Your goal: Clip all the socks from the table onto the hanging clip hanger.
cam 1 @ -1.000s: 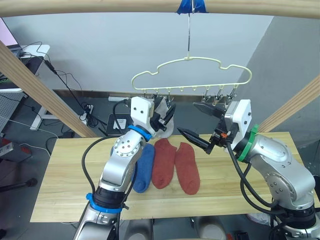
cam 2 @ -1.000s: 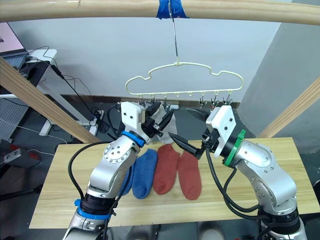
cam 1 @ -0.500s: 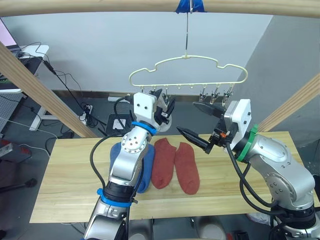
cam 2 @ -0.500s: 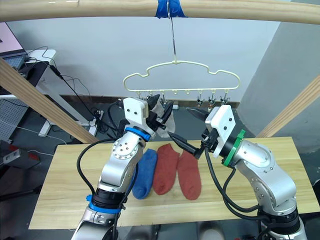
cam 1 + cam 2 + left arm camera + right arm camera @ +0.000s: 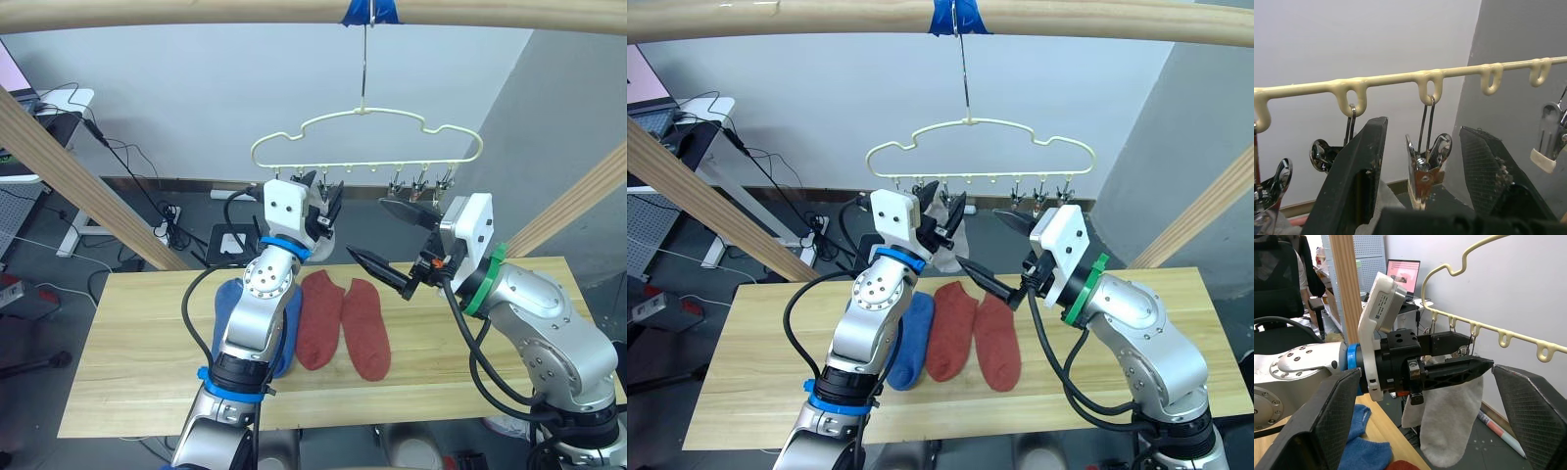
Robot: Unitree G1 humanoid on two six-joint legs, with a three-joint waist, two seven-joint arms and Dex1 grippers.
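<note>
My left gripper was raised just under the row of clips on the hanger, which hung by its hook from the pole overhead. Its fingers were spread, with one metal clip standing between them in the left wrist view. A grey sock hung down at that gripper, beside the lower finger; I could not tell whether the finger or a clip was what held it. Another grey bit showed by the same finger in the left wrist view.

My right gripper was wide open and held nothing. One finger pointed toward the left gripper above the socks, the other reached up near the clips on the hanger's right side.

On the table lay a blue sock, partly behind my left arm, with another blue one showing at the arm's other side. Next to the first blue sock lay two red socks, side by side and touching, the right one lying nearer the table's front edge.
</note>
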